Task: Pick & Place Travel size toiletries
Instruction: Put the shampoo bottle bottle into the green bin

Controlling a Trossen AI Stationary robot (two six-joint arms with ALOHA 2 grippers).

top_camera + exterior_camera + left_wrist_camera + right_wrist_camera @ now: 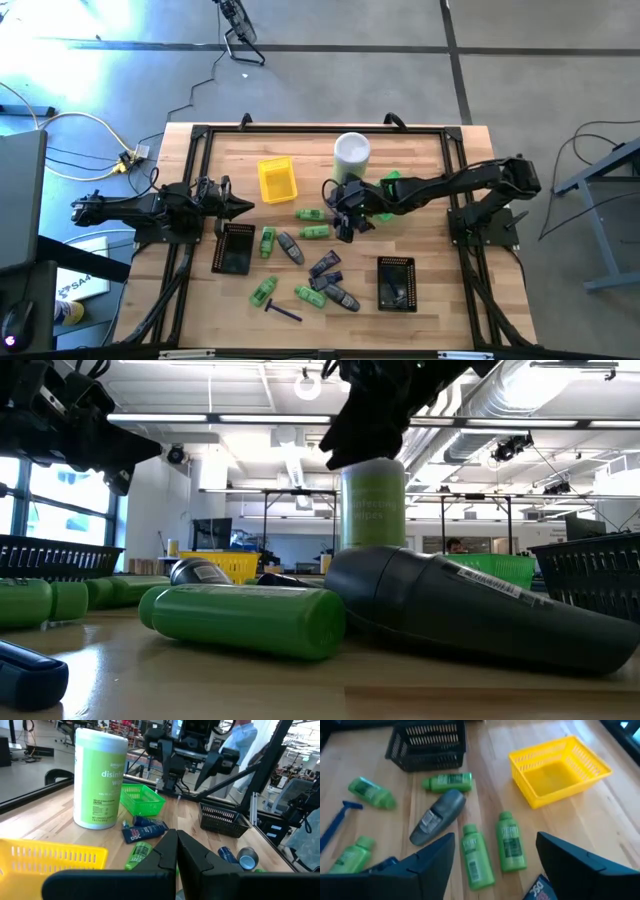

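**Right gripper spread above the green bottles**

Your left gripper (240,208) waits at the left, fingers together, beside the yellow tray (277,180). The toiletries (300,265) lie loose mid-surface. Your right gripper (347,222) hangs apart over two green bottles (492,851), likely lining up a pick.

Grey concrete floor (330,70), bright windows (60,500), exposed ceiling ducts (540,390) overhead.

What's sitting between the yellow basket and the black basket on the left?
Only the left gripper's closed fingers, over bare wooden table, lie between the yellow basket and the left black basket, seen in the high view.
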